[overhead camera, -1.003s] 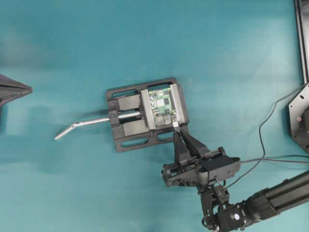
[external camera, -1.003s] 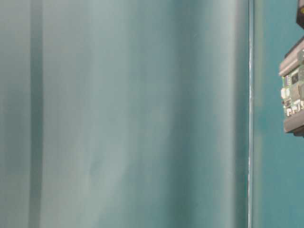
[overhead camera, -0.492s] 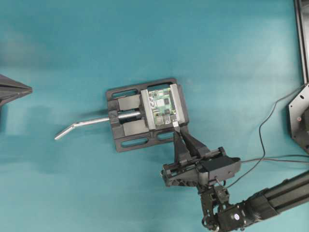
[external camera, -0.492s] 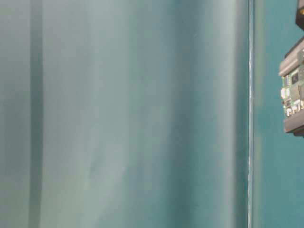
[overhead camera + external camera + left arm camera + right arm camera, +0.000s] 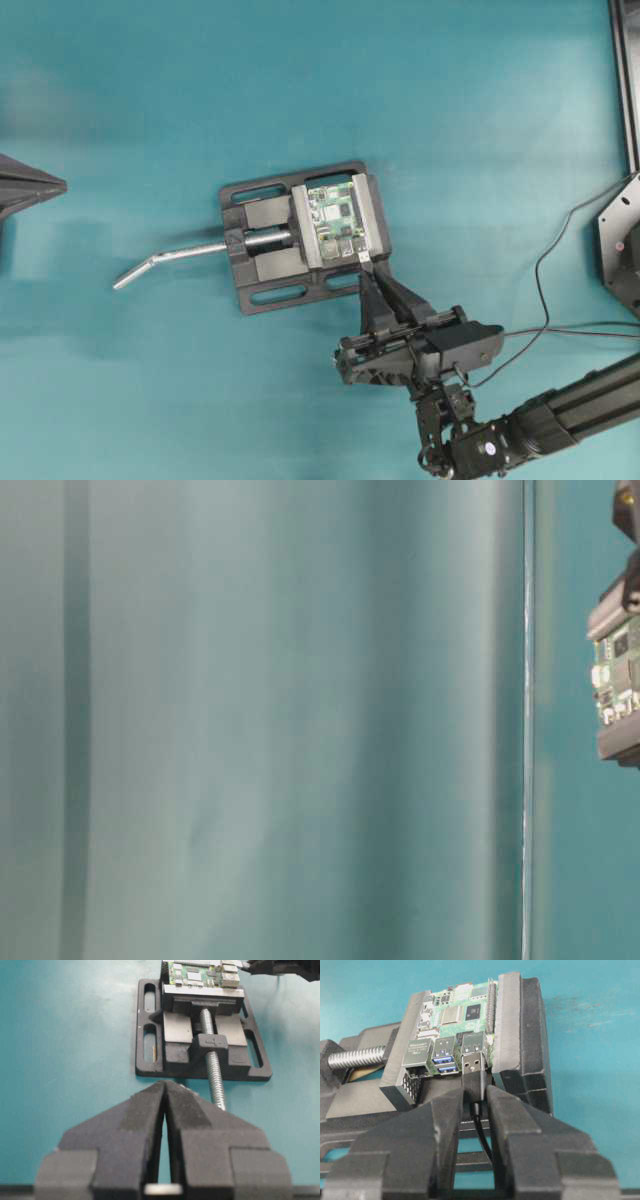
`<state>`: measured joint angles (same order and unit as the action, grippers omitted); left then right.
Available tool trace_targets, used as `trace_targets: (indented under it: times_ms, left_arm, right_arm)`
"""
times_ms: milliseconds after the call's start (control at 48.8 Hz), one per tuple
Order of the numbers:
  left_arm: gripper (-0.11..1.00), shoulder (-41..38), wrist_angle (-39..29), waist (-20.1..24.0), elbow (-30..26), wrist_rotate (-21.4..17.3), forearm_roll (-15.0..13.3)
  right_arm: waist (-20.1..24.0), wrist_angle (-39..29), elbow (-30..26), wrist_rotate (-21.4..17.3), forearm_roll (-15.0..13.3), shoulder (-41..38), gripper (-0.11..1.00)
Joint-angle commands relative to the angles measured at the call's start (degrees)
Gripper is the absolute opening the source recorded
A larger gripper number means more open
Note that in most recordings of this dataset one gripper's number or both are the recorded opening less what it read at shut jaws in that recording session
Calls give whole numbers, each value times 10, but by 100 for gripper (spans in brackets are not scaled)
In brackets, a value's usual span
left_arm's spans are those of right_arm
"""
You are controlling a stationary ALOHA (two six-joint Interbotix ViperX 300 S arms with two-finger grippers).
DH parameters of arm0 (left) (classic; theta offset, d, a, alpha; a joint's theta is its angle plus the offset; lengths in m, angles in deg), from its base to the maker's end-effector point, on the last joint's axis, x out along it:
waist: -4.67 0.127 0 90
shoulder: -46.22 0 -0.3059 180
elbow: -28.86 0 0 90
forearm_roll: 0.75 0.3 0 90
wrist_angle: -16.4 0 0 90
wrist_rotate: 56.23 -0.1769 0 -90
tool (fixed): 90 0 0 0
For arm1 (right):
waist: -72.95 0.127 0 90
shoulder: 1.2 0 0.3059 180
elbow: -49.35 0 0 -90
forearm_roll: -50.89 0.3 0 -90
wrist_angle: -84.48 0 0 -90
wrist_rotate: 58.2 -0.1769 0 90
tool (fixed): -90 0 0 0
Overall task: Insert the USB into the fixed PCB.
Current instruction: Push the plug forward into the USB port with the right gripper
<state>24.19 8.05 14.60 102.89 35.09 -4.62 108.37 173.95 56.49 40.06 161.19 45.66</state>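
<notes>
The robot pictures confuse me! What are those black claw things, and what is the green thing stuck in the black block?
Those claws are the robot's two hands, called grippers. One picture looks down from above, one looks from table height, mostly blur, and two come from cameras on the robot's wrists. The green thing is the fixed PCB, a small computer board, squeezed in a black vise that has a bent silver handle and sits on the teal table. The right gripper pinches the USB, a little plug on a thin black cable, right in front of the board's sockets. The left gripper is shut, holds nothing and waits farther away.
</notes>
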Motion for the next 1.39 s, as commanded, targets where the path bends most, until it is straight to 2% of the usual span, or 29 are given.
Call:
trace_targets:
  times_ms: [0,963,1147,1372]
  left_arm:
    - [0,-6,3,3,-16,4,2]
    - [0,-6,3,3,-16,4,2]
    - [0,-6,3,3,-16,4,2]
    - [0,-6,3,3,-16,4,3]
  right_arm:
    - [-13,8,-9,-1,-4,11,18]
    - [-32,18,-5,9,-5,25,18]
    - [-34,23,-6,11,-18,32,18]
    - [-38,23,-5,11,-19,33,18]
